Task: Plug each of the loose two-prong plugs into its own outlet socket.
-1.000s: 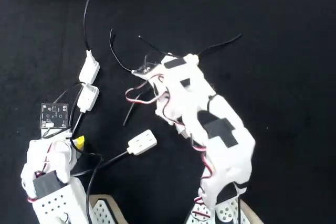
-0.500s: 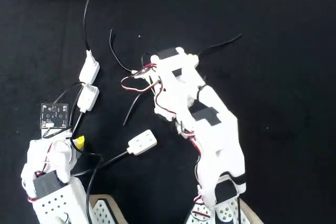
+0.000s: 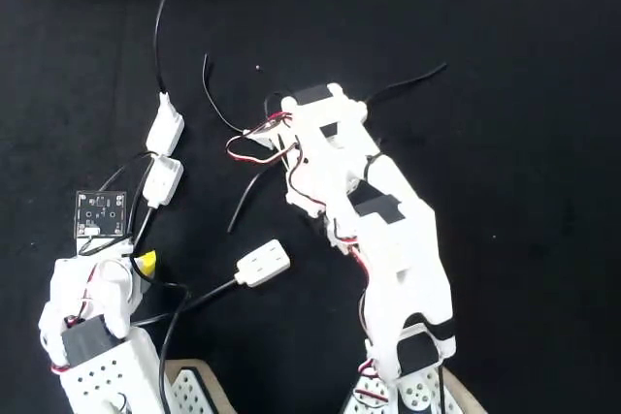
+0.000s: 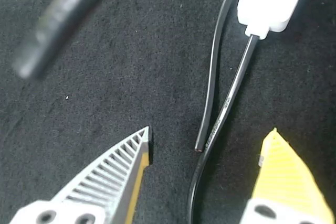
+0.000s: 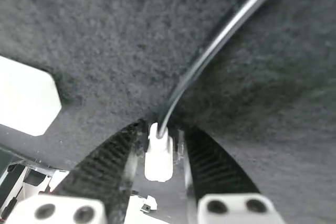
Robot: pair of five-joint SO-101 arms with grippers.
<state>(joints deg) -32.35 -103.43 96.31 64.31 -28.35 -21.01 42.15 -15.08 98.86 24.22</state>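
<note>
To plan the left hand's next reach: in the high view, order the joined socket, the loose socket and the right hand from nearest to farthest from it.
From the left hand:
1. Joined socket, just ahead of it.
2. Loose socket, toward the right arm.
3. Right hand, farthest, at mid-table, gripping a plug.

Nothing legible: the thin black rubber cable (image 4: 229, 98) carries faint pale print along its sheath, too small to read, and the small square black circuit board (image 3: 101, 212) shows only unreadable white marks
</note>
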